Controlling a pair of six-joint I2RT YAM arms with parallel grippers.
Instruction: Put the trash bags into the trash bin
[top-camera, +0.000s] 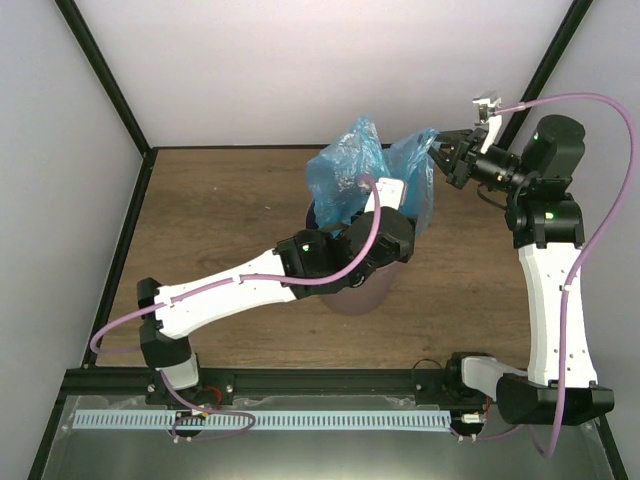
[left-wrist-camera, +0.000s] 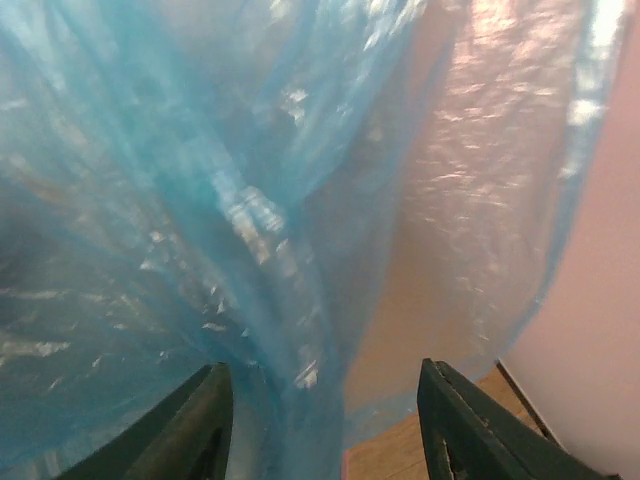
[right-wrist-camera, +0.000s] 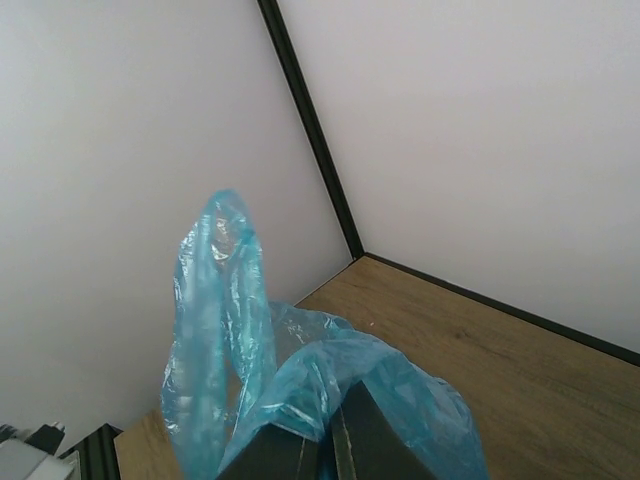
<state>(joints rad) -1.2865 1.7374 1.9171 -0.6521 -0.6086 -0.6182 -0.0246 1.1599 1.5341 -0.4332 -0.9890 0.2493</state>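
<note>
The light-blue crinkly trash bag (top-camera: 352, 165) rises out of the mauve-brown trash bin (top-camera: 362, 292), which the left arm mostly covers. My right gripper (top-camera: 440, 158) is shut on the bag's right flap (top-camera: 418, 172) and holds it up above the table; in the right wrist view the film (right-wrist-camera: 330, 380) is pinched between the closed fingers (right-wrist-camera: 375, 445). My left gripper (left-wrist-camera: 325, 415) is open, its fingers (left-wrist-camera: 195, 425) spread, with the bag (left-wrist-camera: 200, 220) hanging right in front of it and a fold between the jaws. In the top view the left gripper (top-camera: 392, 195) sits over the bin's mouth.
The wooden table (top-camera: 220, 220) is ringed by a black frame (top-camera: 125, 235) and white walls. The right arm's column (top-camera: 555, 300) stands at the right. A pink cable (top-camera: 600, 200) loops beside it.
</note>
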